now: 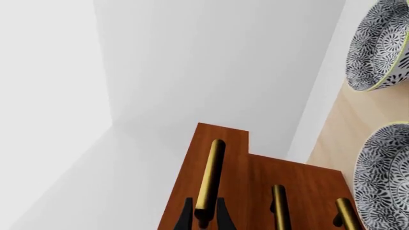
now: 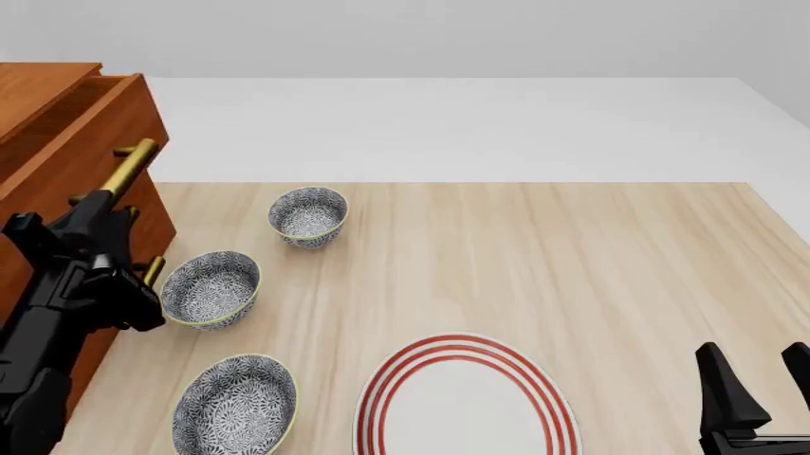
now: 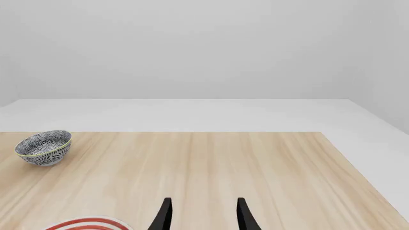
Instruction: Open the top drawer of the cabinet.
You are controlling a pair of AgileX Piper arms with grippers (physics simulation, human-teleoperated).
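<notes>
The reddish-brown cabinet (image 2: 38,83) stands at the table's left edge. Its top drawer (image 2: 89,142) juts out past the two drawers below it. My left gripper (image 2: 109,207) is shut on the top drawer's brass bar handle (image 2: 131,161). In the left wrist view the black fingers (image 1: 187,215) sit on either side of that handle (image 1: 211,167), on the top drawer front (image 1: 227,139), with my left gripper (image 1: 204,218) closed around the bar. My right gripper (image 2: 762,389) rests open and empty near the front right corner, also seen as my right gripper (image 3: 203,215).
Three patterned bowls (image 2: 309,214) (image 2: 211,287) (image 2: 235,404) lie in a row beside the cabinet. A red-ringed white plate (image 2: 462,403) sits at the front centre. The two lower handles (image 1: 279,206) (image 1: 347,213) show below the top one.
</notes>
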